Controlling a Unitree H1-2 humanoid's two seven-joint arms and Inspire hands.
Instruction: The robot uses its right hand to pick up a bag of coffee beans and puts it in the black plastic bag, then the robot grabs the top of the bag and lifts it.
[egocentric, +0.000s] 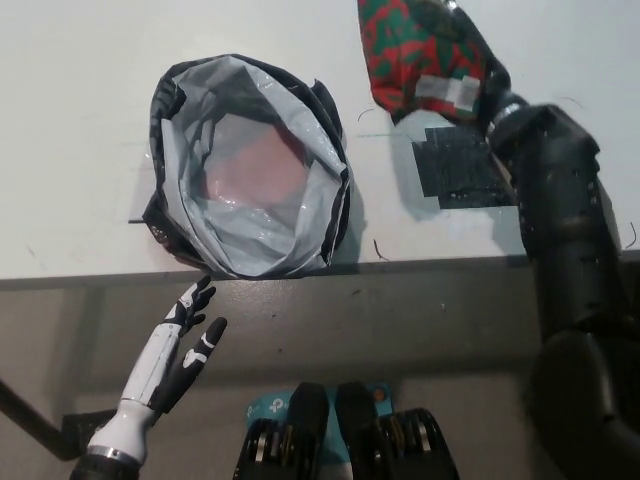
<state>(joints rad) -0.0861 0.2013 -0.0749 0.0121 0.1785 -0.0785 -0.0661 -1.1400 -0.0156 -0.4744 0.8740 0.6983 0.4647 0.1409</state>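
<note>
The coffee bean bag (420, 55), red and green patterned, is held clamped in the fingers of the black right hand (478, 70), raised above the white worktop (80, 120) to the right of the black plastic bag (250, 165), whose mouth is open. The white left hand (185, 335) is rested below the worktop edge, fingers apart, nothing held

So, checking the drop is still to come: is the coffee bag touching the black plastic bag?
Apart. The head view shows white table between the coffee bag, held in the right hand, and the black plastic bag.
</note>
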